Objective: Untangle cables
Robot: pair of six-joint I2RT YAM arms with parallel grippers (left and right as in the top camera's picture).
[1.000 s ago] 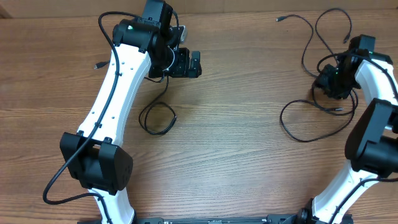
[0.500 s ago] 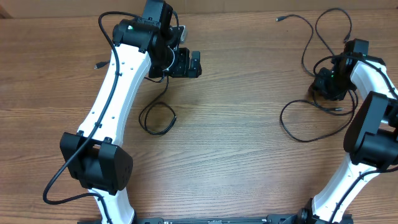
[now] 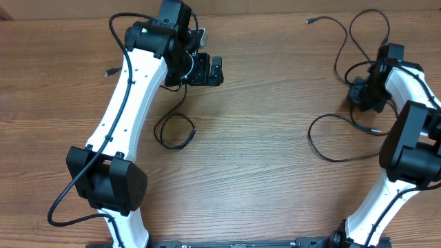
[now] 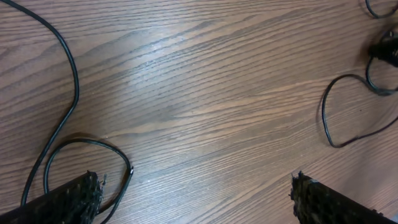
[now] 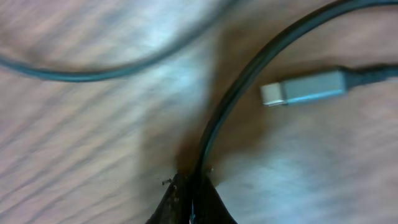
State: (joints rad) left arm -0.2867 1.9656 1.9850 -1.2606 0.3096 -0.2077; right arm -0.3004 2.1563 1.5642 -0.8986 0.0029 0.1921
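Your right pincer (image 5: 191, 186) has just clamped onto a cable (image 5: 231, 93), so you can pull it free; your left pincer (image 4: 194, 186) stands apart.

Left arm (image 3: 127, 96): one long white link carrying a row of small dark dots, possibly screws; the overhead view is too coarse to confirm. Bulky black rounded joint housings (image 3: 110, 184) cap both ends of it. A green indicator light (image 3: 145, 29) shows on the upper housing. A thin black wire (image 3: 60, 198) runs along the link.

Right arm (image 3: 375, 200): same build, white links and a black housing (image 3: 413, 148).

Left gripper (image 4: 194, 180): black fingers (image 4: 68, 199), rough-textured.
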